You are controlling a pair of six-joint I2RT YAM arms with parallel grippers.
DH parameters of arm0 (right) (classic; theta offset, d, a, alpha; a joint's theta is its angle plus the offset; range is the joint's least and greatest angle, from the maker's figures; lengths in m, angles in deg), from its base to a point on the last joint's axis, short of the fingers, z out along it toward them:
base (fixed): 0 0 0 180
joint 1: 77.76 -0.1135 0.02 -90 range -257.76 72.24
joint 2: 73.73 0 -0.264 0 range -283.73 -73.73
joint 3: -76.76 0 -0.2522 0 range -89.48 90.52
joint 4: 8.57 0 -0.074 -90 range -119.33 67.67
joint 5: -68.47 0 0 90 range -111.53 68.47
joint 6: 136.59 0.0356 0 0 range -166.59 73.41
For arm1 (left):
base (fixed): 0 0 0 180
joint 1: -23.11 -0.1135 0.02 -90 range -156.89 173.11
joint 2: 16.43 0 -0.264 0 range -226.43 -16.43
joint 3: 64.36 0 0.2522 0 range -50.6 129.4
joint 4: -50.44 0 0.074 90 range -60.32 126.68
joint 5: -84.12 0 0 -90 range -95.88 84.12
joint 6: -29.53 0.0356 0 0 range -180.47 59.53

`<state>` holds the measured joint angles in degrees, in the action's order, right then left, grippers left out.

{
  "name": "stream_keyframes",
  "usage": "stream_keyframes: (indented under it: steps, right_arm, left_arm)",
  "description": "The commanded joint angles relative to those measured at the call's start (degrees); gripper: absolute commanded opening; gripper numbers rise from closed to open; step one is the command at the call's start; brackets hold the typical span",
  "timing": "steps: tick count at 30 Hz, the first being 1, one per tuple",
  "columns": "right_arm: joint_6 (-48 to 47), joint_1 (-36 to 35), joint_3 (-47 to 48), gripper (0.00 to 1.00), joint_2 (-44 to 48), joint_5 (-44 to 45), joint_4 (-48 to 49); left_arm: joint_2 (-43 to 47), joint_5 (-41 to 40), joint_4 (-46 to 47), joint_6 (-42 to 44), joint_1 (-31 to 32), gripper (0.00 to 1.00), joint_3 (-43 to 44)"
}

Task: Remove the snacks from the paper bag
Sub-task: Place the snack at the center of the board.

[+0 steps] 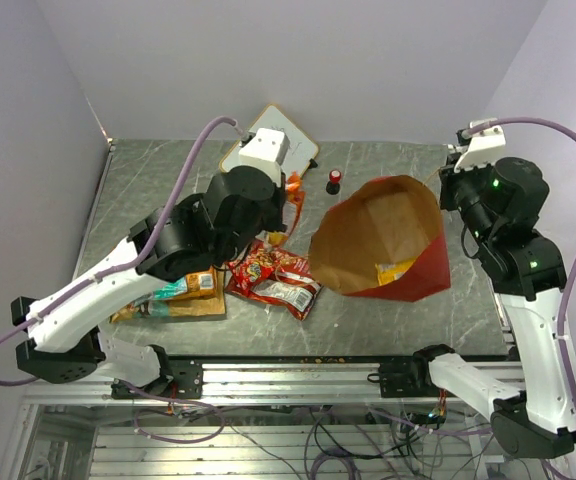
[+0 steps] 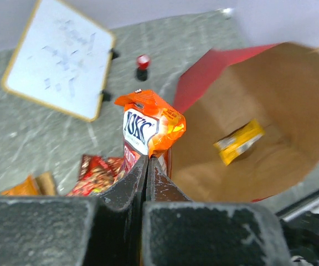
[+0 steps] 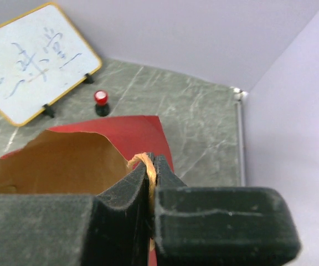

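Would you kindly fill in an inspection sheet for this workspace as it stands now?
Surface: grey marbled table.
Job's things: paper bag with its mouth open and one yellow packet inside; red packets and a mixed pile lie outside, to its left.
Clutter: whiteboard; red-capped object.
Grippers: left gripper shut on an orange packet beside the bag; right gripper shut on the bag's handle.
Cables: purple cables loop off both arms; loose wires hang under the frame.
Surroundings: plain lilac walls.
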<state>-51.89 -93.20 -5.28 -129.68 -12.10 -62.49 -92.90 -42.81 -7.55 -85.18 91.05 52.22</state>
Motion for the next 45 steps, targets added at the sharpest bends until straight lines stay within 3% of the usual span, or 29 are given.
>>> stream_keyframes:
  steps: [1,7,12,17,33,40,45]
  right_arm:
    - [-9.54,0.02,-0.62,0.0,0.97,4.85,5.13]
    - [-4.44,0.03,-4.47,0.0,1.62,0.91,3.05]
    - [5.36,-0.03,-9.01,0.0,5.16,-3.25,4.27]
    - [13.5,0.02,-13.9,0.0,9.83,-4.93,5.86]
    - [14.25,-0.07,-11.11,0.0,13.07,-4.53,-0.65]
    - [13.87,0.02,-10.85,0.0,10.37,-12.22,-2.19]
    - [13.39,0.0,-10.46,0.0,9.34,-13.67,-2.07]
  left_arm:
    - [-0.18,-2.79,-9.01,-3.64,-5.4,0.07,-0.67]
    - [-3.56,0.91,-11.9,-1.78,-10.24,0.07,-6.89]
    - [-6.2,4.88,-5.62,3.49,-11.38,0.07,-15.68]
    - [-10.33,7.22,-1.73,7.95,-11.43,0.07,-18.6]
    - [-23.92,25.64,6.97,5.46,-11.76,0.08,-19.7]
    - [-25.68,31.51,2.24,0.52,-14.17,0.36,-18.21]
    - [-20.01,34.9,1.44,-1.97,-15.98,0.7,-18.23]
